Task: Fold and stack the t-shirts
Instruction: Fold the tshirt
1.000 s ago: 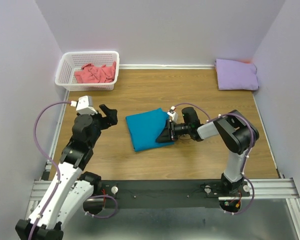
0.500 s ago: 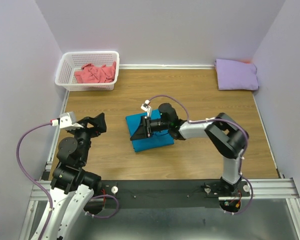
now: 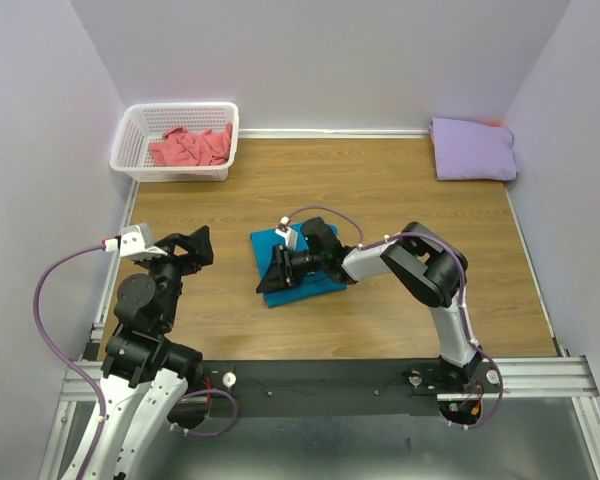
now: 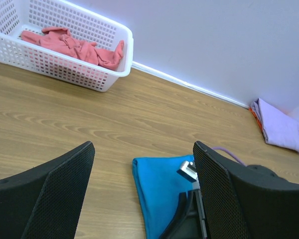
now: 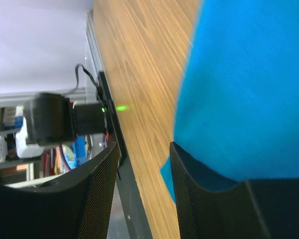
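A folded teal-blue t-shirt (image 3: 267,243) lies on the wooden table's middle; it also shows in the left wrist view (image 4: 159,189) and the right wrist view (image 5: 239,74). My right gripper (image 3: 273,272) is open, low over the shirt's left edge, one finger (image 5: 204,199) against the cloth, the other over bare wood. My left gripper (image 3: 198,246) is open and empty, raised left of the shirt (image 4: 142,149). A folded lavender t-shirt (image 3: 472,149) lies at the far right corner. A crumpled coral-pink t-shirt (image 3: 190,146) sits in the basket.
The white lattice basket (image 3: 130,140) stands at the far left corner. An orange cloth edge (image 4: 254,112) shows beneath the lavender shirt (image 4: 284,127). Walls close in on three sides. The black rail (image 3: 320,375) runs along the near edge.
My right gripper has slid left across the teal shirt to its left edge. My left arm pulled back toward its base, then stayed still.
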Controlling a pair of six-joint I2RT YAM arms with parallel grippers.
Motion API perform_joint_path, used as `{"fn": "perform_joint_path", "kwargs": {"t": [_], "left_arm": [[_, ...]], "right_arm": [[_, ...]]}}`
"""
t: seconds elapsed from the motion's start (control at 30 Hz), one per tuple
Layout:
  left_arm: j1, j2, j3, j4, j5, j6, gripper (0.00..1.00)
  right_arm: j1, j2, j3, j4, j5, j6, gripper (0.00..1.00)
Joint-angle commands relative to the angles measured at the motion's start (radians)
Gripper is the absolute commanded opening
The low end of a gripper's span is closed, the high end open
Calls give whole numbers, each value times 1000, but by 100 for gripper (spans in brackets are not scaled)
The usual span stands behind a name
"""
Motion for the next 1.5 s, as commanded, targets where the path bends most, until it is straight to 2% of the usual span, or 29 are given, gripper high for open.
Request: {"fn": "perform_joint_path", "kwargs": {"t": [0.0,0.2,0.53,0.67,0.77,0.9,1.07,1.2,1.3,1.33,1.37,1.43,1.47], "left_arm": [[-2,-1,-13,28,-1,16,88],[0,15,-16,32,18,17,88],[-2,27,-19,41,55,22,88],[-3,39,-19,44,74,29,87],[-7,48,-16,41,83,34,88],[-11,76,-18,55,130,42,87],[-14,235,14,69,255,59,87],[-45,357,40,98,282,28,86],[-178,487,88,110,204,37,85],[-285,525,105,112,160,42,84],[-348,615,146,110,68,52,85],[-437,715,197,104,6,66,84],[-476,813,250,100,-17,74,84]], "right_arm": [[1,-71,117,-149,75,-96,53],[-64,-4,337,-238,97,-128,53],[-101,294,640,-309,155,-94,52],[-101,366,676,-318,189,-74,52],[-101,357,671,-327,199,-82,52],[-118,230,619,-367,219,-136,54],[-182,-69,477,-476,316,-220,59],[-327,-278,291,-589,363,-263,61],[-438,-422,142,-709,435,-324,66],[-460,-451,116,-743,463,-346,70],[-481,-482,74,-777,494,-364,71],[-538,-558,43,-867,562,-407,75],[-553,-579,26,-892,578,-418,78]]}}
